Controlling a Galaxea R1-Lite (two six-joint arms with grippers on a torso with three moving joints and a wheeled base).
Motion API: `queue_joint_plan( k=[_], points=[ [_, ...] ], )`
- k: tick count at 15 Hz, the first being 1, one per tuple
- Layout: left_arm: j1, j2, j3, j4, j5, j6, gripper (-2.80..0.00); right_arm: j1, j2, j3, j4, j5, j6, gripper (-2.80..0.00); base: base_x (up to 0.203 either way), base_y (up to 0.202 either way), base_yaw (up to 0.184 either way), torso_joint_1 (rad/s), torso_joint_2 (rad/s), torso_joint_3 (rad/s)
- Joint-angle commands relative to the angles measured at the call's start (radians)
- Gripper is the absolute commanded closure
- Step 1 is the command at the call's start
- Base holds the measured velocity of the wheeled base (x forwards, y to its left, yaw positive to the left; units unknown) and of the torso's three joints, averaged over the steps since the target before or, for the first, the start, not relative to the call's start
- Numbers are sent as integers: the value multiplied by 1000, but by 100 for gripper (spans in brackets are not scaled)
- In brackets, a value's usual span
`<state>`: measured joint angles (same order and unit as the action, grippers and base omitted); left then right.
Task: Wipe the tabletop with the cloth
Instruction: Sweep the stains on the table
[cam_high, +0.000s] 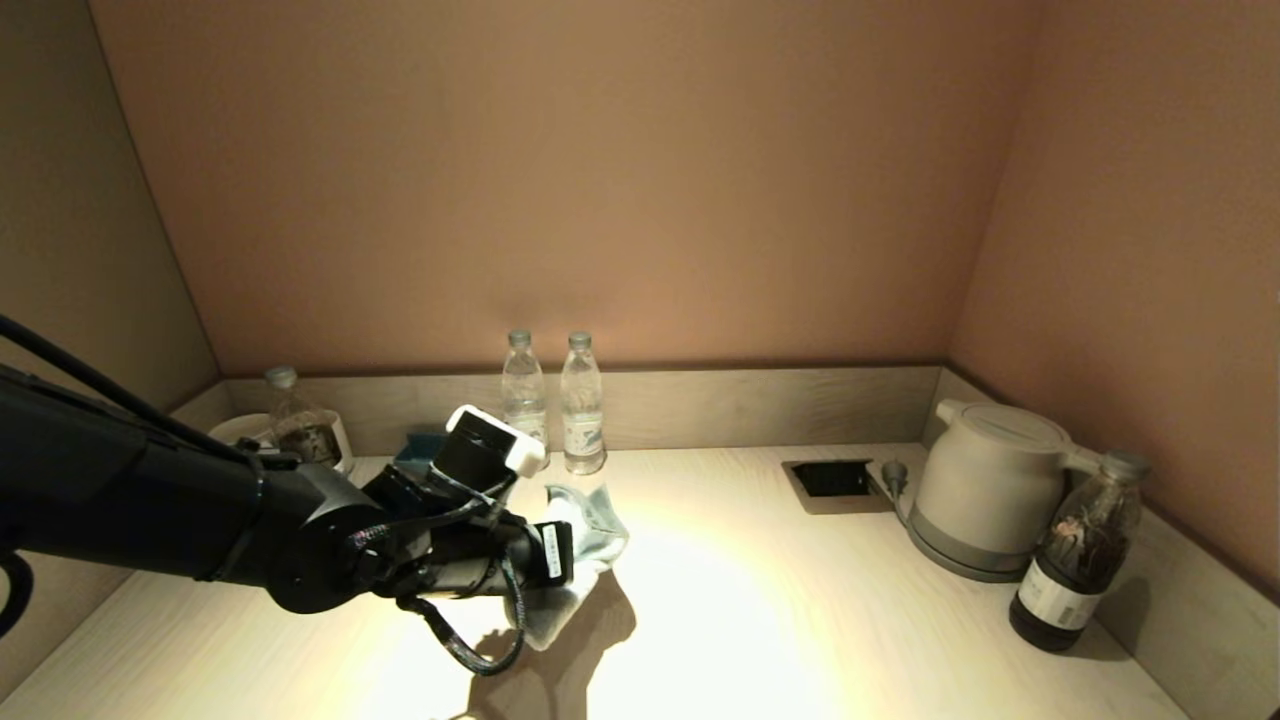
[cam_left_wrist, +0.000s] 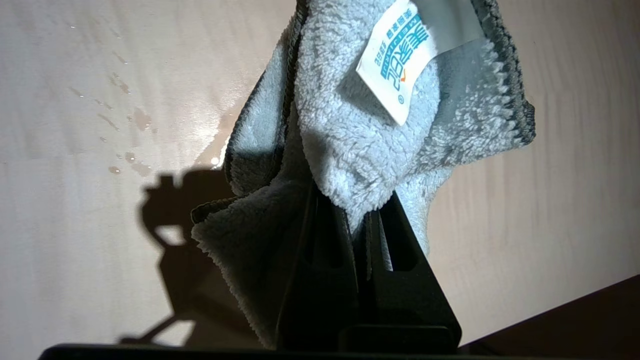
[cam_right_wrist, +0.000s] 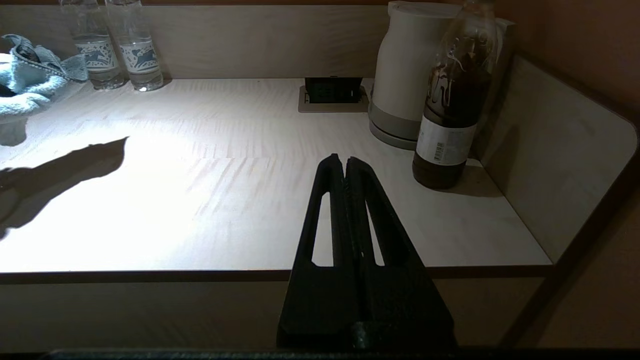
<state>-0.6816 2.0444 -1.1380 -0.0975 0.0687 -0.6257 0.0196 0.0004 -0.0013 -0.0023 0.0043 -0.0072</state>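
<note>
Left gripper (cam_left_wrist: 367, 210): you have it clamped on the cloth (cam_left_wrist: 350, 145); the two black fingers are pinched together with terry bunched between them, so the towel hangs from a firm hold and will not slip during a stroke.

Cloth: it hangs off the fingertips over the tabletop (cam_high: 800, 600), at about 9 o'clock from the table's middle in the head view; its white tag (cam_left_wrist: 395, 75) faces the wrist camera; the loose folds droop below the fingers, which puts soft fabric, not metal, nearest the wood; whether the lowest fold touches the surface you cannot tell from here.

Water spots (cam_left_wrist: 125, 125): small drops glint on the wood beside the cloth in the left wrist view; they look like the reason the arm is over this patch.

Right gripper (cam_right_wrist: 345, 165): its fingers are pressed together on nothing; you keep it raised at the front edge, at 5 o'clock, out of the wiping path.

Clutter: two clear bottles (cam_high: 553, 405) stand at 12 o'clock against the back rim, just behind the cloth; the kettle (cam_high: 985, 480) and the dark bottle (cam_high: 1075, 560) sit at 3 o'clock, beside the black socket recess (cam_high: 832, 478); all are parked at the edges, leaving the lit middle open for sweeping.

Stage: my judgement is that wiping is early; the wide middle looks unswept.

Caution: mind the clear bottles when you stroke toward 12 o'clock; they look light and easy to tip.
</note>
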Motion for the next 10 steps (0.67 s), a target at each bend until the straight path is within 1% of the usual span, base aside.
queue_joint_plan(
  k=[1,2,3,4,6,10],
  points=[
    [-49,40,-35,2,6,-8,0,0,1,1,-1,0,0,0,0,0,0,0,0,0],
    [-52,42,-37,2,8,-9,0,0,1,1,-1,0,0,0,0,0,0,0,0,0],
    [-75,51,-48,-1,20,-8,0,0,1,0,-1,0,0,0,0,0,0,0,0,0],
    [-114,66,-63,-7,33,-7,0,0,1,1,-1,0,0,0,0,0,0,0,0,0],
    [-155,94,-113,-6,40,-4,0,0,1,0,-1,2,0,0,0,0,0,0,0,0],
    [-191,141,-173,-11,40,0,0,0,1,1,-1,0,0,0,0,0,0,0,0,0]
  ],
)
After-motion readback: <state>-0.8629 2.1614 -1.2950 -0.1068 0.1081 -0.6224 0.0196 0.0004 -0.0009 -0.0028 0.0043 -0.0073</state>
